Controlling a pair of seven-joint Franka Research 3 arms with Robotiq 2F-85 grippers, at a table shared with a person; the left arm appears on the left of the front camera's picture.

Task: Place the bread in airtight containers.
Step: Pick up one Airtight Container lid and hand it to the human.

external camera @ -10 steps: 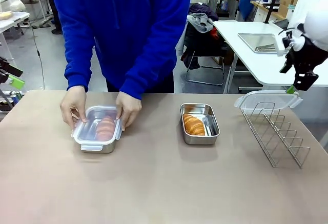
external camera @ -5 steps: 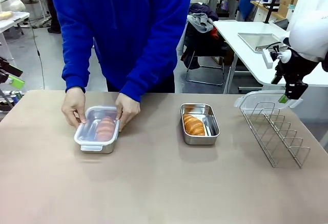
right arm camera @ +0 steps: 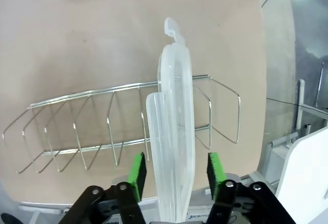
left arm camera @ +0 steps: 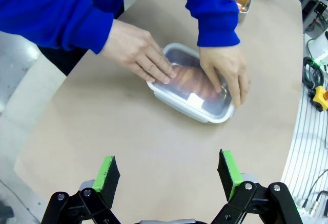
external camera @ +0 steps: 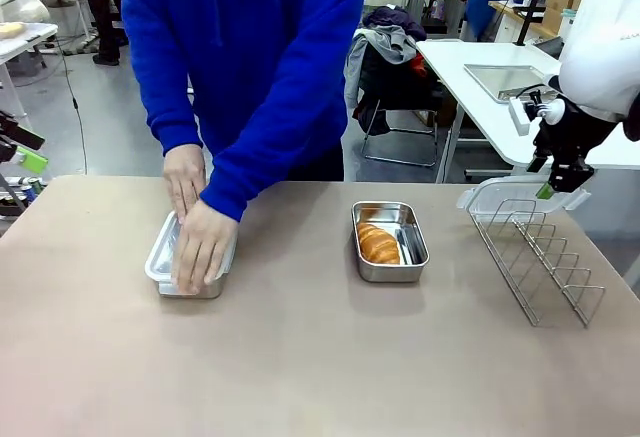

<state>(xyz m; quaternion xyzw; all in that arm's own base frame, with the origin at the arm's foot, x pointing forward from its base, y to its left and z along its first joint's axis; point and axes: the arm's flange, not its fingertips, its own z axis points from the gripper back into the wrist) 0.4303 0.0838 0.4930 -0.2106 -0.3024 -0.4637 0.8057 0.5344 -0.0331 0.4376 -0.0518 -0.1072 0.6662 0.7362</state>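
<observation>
Two tins sit on the desk (external camera: 300,377), and each already has a croissant-shaped roll in it, so the loading part looks finished; what remains is the lidding. The left tin (external camera: 160,262) carries its clear lid (left arm camera: 192,80), with a roll (left arm camera: 179,78) showing through the plastic, and the person's two hands (external camera: 200,242) lie flat on top of it, pressing down, which I read as the clips being seated; whether all the clips are locked cannot be told. The second tin (external camera: 390,242), near the middle of the desk, stands open with its roll (external camera: 377,244) lying along the left side and bare steel beside it. Its lid is, I judge, the clear clip lid (right arm camera: 174,131) standing on edge in the wire rack (external camera: 540,257) at the far right of the desk. The right hand (external camera: 556,185) is down at that lid: in the right wrist view the lid's edge rises between the two green pads, which stand on either side of it with small gaps visible, so the fingers are partly drawn in around it but a firm pinch is not yet evident. The left hand (left arm camera: 169,175) hovers well above the desk with its fingers spread wide and nothing between them, looking down on the covered tin. Left to do, as I judge: lift the lid from the rack, carry it to the open tin and clip it on.
</observation>
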